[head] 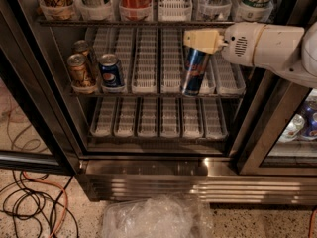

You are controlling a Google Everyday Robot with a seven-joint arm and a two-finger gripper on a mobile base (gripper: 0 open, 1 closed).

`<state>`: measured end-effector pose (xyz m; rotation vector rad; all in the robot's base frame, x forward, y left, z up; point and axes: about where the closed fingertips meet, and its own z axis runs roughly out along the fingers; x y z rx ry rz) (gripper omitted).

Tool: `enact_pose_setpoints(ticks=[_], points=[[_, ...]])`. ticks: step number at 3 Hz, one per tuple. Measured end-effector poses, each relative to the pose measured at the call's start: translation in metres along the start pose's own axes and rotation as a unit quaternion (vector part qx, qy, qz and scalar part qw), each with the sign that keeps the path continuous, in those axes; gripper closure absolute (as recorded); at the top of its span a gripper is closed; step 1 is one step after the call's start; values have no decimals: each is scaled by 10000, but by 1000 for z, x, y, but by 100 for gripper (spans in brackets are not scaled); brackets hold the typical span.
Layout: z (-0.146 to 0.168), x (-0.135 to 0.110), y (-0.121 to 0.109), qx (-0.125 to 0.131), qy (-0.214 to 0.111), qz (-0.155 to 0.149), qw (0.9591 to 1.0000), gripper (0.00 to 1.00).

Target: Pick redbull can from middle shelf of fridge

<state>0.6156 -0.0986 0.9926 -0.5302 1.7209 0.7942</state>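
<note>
On the floor nearest the camera lies a crumpled clear plastic bag (148, 218), with black and orange cables (27, 202) tangled at the left. Just behind them stands the fridge (250, 133), its shiny steel base (163, 166) running across the view and its dark door frames rising on either side.

Above the base, the bottom shelf (158, 118) carries only a row of white lattice lanes. One level up is the middle shelf (148, 63), a dark wire rack with the same white lanes. At its left end two gold-brown cans (80, 72) stand one behind the other, and a Pepsi can (111, 72) stands just beside them on the right. Well apart from these, towards the right of this shelf, the redbull can (194, 73) hangs from the gripper at the front edge, leaning slightly, its blue and silver panels facing out.

A white arm (267, 46) reaches in from the right at the height of the can's top. Its cream end effector (200, 39) sits right over the top of the redbull can and pinches it, hiding the lid.

Farthest up, the top shelf (138, 23) holds a row of drinks, cut off by the frame's upper edge. Behind the glass at the far right, more bottles (297, 125) show dimly.
</note>
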Motion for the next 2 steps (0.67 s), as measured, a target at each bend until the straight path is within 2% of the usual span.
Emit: enact_pose_setpoints(ticks=[1,2], points=[[0,-11,38,-810,-188,163,9964,100],[3,-11,43,-860,-162,159,9960,100]])
